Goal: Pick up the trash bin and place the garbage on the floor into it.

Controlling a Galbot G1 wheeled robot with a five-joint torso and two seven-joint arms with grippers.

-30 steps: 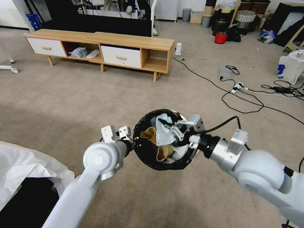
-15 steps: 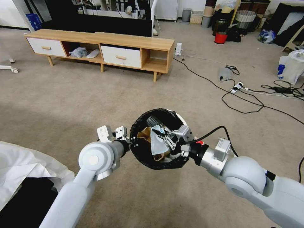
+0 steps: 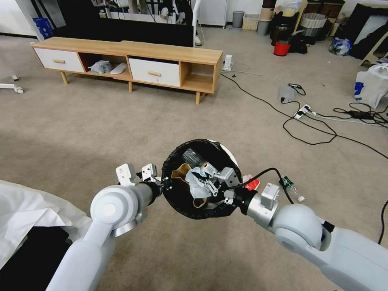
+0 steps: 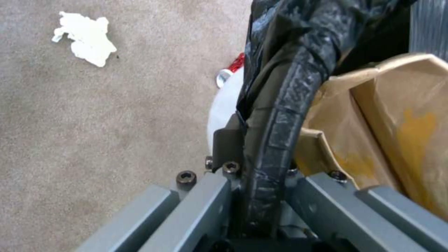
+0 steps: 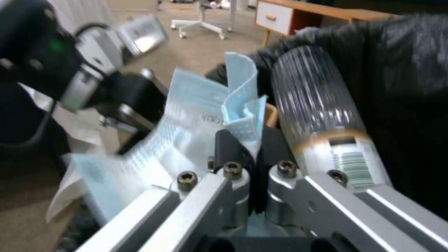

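The left tool [image 3: 161, 186] clamps the trash bin [image 3: 200, 178] rim; the right tool [image 3: 201, 182], pinching a blue face mask, should release well inside the bin.

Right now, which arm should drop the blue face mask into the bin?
Right. The right gripper already pinches the face mask over the trash bin opening, while the left gripper is clamped on the bin's rim, holding it up.

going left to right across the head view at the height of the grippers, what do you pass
left gripper, clamped on the rim → trash bin → right gripper pinching a pale blue mask inside the bin → red and white packet on the carpet → small plastic bottle
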